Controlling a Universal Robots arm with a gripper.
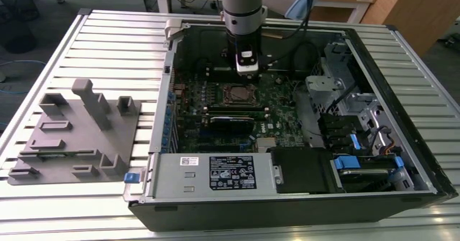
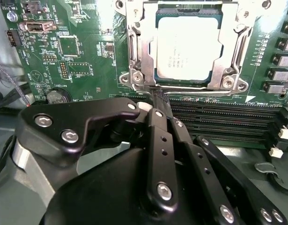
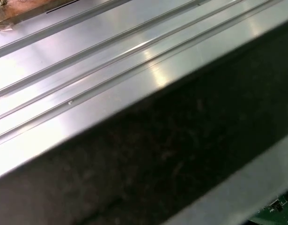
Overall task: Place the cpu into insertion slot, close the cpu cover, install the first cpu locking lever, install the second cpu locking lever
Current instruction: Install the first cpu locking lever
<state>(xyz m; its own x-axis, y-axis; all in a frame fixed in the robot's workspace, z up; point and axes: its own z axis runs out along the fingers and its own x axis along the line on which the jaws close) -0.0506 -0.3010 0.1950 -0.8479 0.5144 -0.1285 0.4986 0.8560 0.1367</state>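
Observation:
The cpu [image 2: 188,47] lies flat in the insertion slot [image 2: 134,70] on the green board, its pale metal face showing. The cpu cover [image 2: 233,56], a silvery frame, lies down around it. My gripper [image 2: 158,99] is shut, with its black fingers [image 2: 155,126] pressed together. Their tips sit at the socket's edge nearest the memory slots, on or just above a thin metal lever wire [image 2: 146,86]; whether they touch it I cannot tell. In the exterior view the gripper [image 1: 246,74] hangs just behind the insertion slot [image 1: 239,94] inside the open case.
Long black memory slots [image 2: 218,117] run close beside the fingertips. The grey power-supply box [image 1: 215,173] fills the case front and drive bays [image 1: 359,144] stand at the exterior view's right. A grey fixture block [image 1: 79,133] sits on the ribbed table [image 1: 43,63].

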